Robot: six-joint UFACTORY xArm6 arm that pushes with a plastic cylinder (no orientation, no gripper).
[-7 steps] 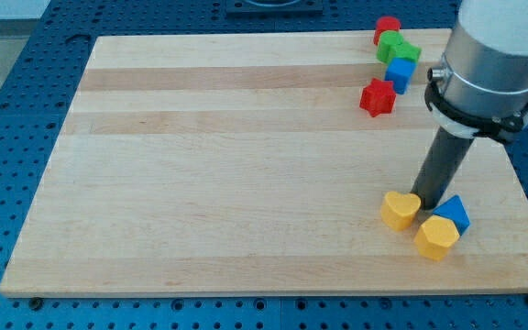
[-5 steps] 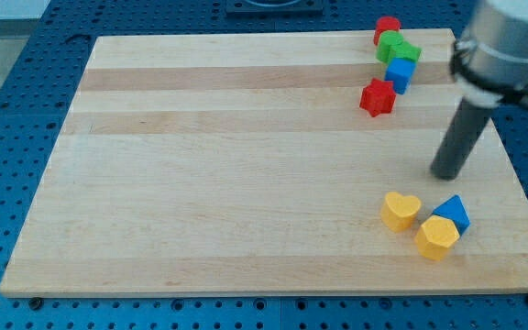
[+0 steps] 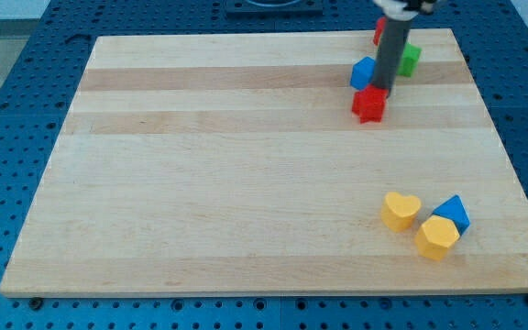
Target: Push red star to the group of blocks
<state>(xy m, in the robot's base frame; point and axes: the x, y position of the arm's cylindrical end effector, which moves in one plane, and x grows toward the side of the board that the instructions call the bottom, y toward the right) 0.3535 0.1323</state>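
Note:
The red star (image 3: 368, 104) lies at the view's upper right on the wooden board (image 3: 246, 183). My tip (image 3: 379, 90) rests against its top edge. A blue block (image 3: 363, 73) sits just left of the rod, touching it. A green block (image 3: 410, 60) shows right of the rod, and a red block (image 3: 378, 33) is partly hidden behind it. At the view's lower right a yellow heart (image 3: 400, 210), a blue triangle (image 3: 453, 213) and a yellow hexagon (image 3: 436, 237) sit close together.
The board's right edge (image 3: 511, 174) runs near the lower group. A blue perforated table (image 3: 7, 110) surrounds the board.
My rod swung from beside the lower group up to the top blocks. The blue block slid left. The red star moved slightly down and left. The green block stayed about where it was.

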